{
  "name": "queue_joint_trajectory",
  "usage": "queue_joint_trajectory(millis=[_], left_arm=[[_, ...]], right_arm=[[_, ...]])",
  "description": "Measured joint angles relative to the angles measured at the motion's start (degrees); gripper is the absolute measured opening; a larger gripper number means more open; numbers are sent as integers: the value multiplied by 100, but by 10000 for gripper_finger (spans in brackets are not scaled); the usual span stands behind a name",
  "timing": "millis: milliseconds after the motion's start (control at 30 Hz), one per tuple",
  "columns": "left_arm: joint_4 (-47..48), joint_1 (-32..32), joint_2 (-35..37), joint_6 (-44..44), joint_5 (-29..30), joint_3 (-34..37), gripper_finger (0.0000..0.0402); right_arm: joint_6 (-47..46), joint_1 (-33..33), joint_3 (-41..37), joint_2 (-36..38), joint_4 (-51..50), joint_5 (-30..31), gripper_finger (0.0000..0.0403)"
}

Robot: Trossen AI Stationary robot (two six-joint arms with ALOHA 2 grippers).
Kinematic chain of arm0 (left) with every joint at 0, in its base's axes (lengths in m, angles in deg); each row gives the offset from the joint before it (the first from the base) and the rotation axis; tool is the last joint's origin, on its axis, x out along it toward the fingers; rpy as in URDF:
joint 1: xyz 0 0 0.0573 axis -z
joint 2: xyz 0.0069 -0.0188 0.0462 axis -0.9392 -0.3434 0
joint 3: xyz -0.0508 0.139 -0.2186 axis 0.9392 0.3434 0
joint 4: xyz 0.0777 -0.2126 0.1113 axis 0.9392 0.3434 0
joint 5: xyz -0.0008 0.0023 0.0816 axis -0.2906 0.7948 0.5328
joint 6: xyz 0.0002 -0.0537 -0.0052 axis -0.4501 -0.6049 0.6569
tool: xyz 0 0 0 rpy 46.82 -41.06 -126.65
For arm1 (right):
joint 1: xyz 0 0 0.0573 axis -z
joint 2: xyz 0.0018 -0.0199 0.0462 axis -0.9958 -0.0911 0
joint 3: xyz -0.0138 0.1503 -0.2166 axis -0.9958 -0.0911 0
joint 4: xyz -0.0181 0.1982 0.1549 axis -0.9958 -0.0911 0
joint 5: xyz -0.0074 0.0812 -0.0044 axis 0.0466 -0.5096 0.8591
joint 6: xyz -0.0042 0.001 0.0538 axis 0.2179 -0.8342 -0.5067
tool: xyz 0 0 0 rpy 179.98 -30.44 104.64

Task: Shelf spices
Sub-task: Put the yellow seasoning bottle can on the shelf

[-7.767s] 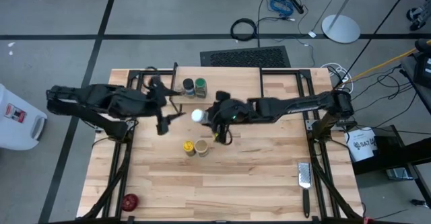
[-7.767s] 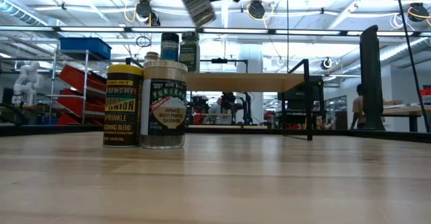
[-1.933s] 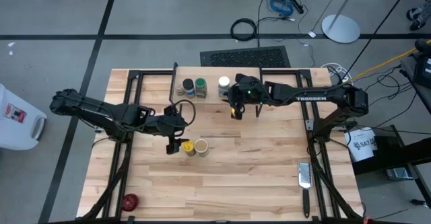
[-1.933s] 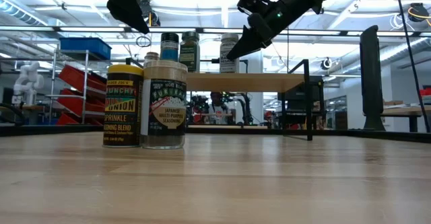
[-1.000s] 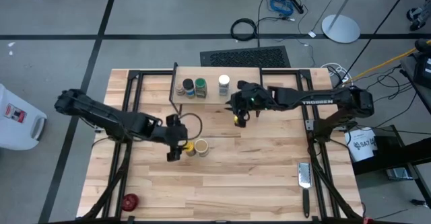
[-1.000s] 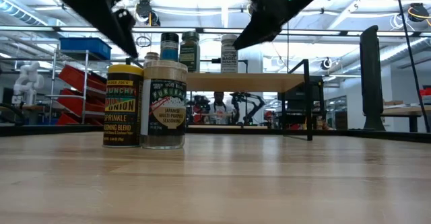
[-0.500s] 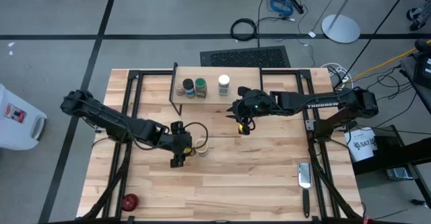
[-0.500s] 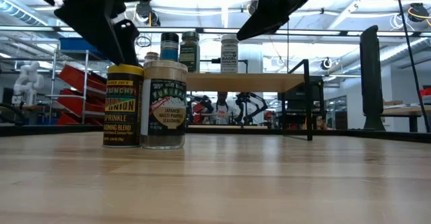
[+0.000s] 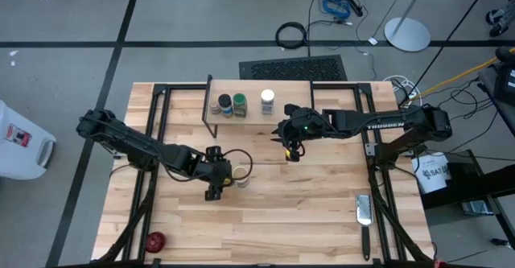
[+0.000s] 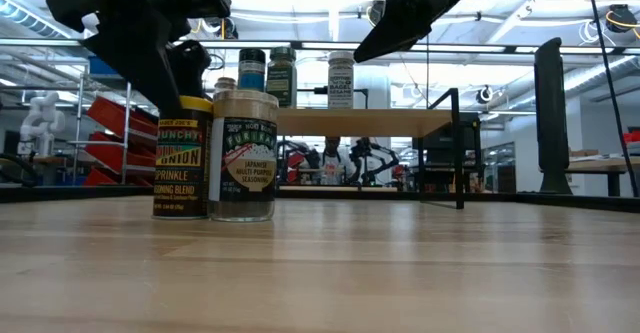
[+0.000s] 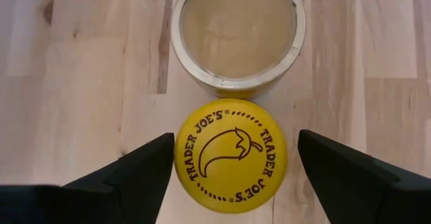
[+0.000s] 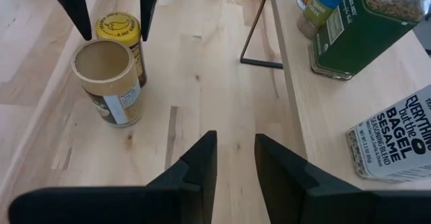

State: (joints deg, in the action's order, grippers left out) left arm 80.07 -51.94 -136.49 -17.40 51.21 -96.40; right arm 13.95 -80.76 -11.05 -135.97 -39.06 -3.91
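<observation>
Hovering over the yellow jar (image 11: pixel 230 155), the left gripper (image 9: pixel 214 175) has its fingers spread wide either side of the lid, gripping nothing. The tan jar (image 11: pixel 236 34) stands touching it. Four jars sit on the shelf (image 9: pixel 249 118). The right gripper (image 12: pixel 234 158) hangs nearby, nearly closed and empty.

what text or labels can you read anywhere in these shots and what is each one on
"TRADER JOE'S", twice around a pepper drawing: yellow round lid of the spice jar between the left gripper's open fingers.
"CRUNCHY ... ONION SPRINKLE ... BLEND": that jar's dark label, low view.
"JAPANESE MULTI-PURPOSE SEASONING": tan-lidded clear jar.
"EVERYTHING but the BAGEL SESAME": white-labelled jar on the light wood shelf.
"TROSSEN": right arm.
Other shelf jars' labels: too small to read.
</observation>
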Motion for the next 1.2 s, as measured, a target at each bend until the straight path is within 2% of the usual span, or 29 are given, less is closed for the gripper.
queue_joint_trajectory(millis=[400, 733, 967, 1200], left_arm=[[7, -2, 4, 95, -7, 0, 248], [187, -1, 44, 84, -354, -103, 245], [1327, 4, 46, -52, -416, -780, 245], [1658, 7, 46, -11, -415, -1474, 245]], right_arm=[[-6, 0, 0, 0, -9, 1, 86], [-114, 2, 0, 0, -9, 0, 86], [-227, 0, 0, 0, 7, 1, 86], [-616, 0, -4, -2, 112, 32, 86]])
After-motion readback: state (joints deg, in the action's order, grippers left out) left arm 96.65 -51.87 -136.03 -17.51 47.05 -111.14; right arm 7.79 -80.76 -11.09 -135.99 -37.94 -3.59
